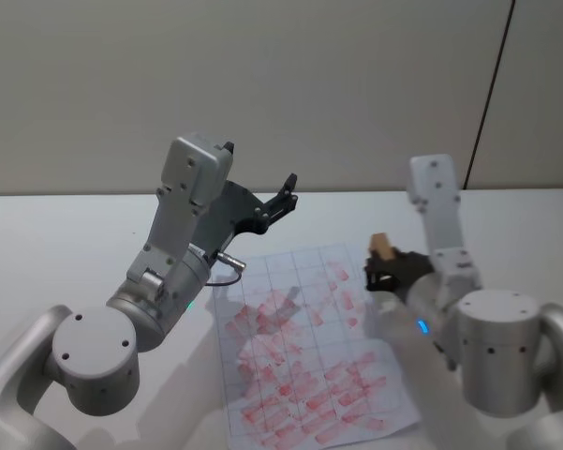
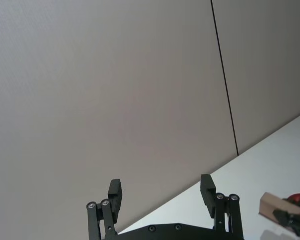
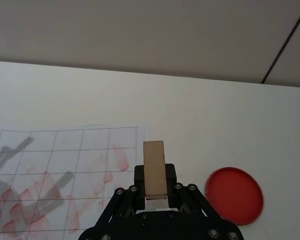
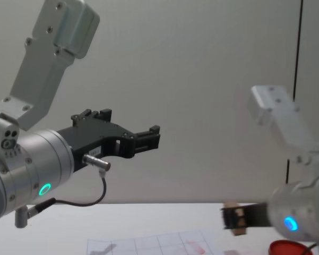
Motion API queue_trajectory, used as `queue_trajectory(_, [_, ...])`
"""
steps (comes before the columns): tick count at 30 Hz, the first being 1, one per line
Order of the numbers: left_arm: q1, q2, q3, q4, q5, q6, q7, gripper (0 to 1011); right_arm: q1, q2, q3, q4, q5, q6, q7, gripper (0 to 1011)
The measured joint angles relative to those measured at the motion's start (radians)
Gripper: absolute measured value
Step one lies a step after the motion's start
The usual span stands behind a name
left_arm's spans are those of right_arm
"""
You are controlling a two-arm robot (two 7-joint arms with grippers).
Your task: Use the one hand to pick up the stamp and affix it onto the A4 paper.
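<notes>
While right gripper [image 3: 155, 186] jaws clamp it, tan stamp [image 3: 154, 168] looks plain, seemingly unmarked

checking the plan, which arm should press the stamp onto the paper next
Right. The right gripper is shut on the stamp beside the A4 paper; the left gripper is raised and open.
</notes>
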Motion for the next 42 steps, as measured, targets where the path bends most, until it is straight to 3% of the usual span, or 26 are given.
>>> queue_trajectory(9, [0.0,0.0,0.0,0.0,0.0,0.0,0.0,1001,-0.034,0.038,0.055,-0.049,0.039,0.003,-0.047,223])
queue_trajectory(17, [0.0,0.0,0.0,0.0,0.0,0.0,0.0,1002,-0.05,0.063,0.096,-0.044,0.063,0.005,-0.071,223])
queue_trajectory(38, [0.0,0.0,0.0,0.0,0.0,0.0,0.0,1001,-0.003,0.06,0.127,0.063,0.071,-0.032,-0.052,223])
queue_trajectory(42, [0.0,0.0,0.0,0.0,0.0,0.0,0.0,1001,0.012,0.056,0.128,0.083,0.069,-0.037,-0.046,312])
